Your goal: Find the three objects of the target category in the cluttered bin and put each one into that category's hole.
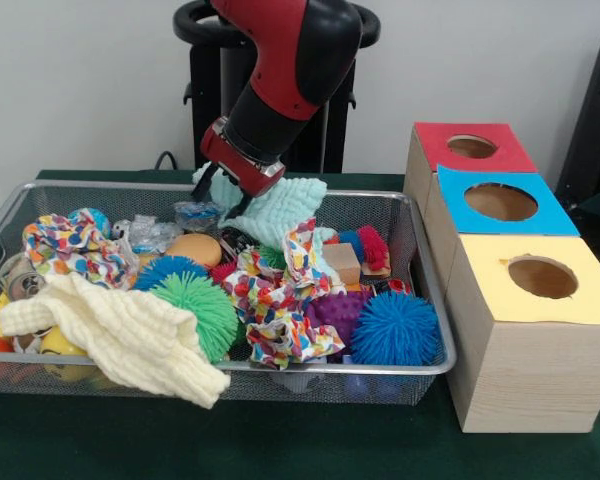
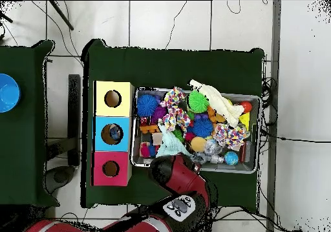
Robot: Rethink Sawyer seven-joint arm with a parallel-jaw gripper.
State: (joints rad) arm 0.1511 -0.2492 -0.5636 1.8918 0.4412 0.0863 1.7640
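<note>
A mint-green waffle cloth [image 1: 280, 208] hangs bunched at the wire bin's [image 1: 435, 300] far side. A cream knitted cloth [image 1: 120, 335] drapes over the near rim. Two confetti-print cloths [image 1: 280, 295] lie crumpled among the toys.

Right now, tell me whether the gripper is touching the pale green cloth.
Touching. In the front view the gripper sits against the pale green cloth, which bunches up around it with no gap.

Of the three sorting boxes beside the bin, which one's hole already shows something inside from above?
The blue-topped box, the middle one. The overhead view shows something in its hole; the holes of the yellow-topped box and red-topped box look dark and empty.
</note>
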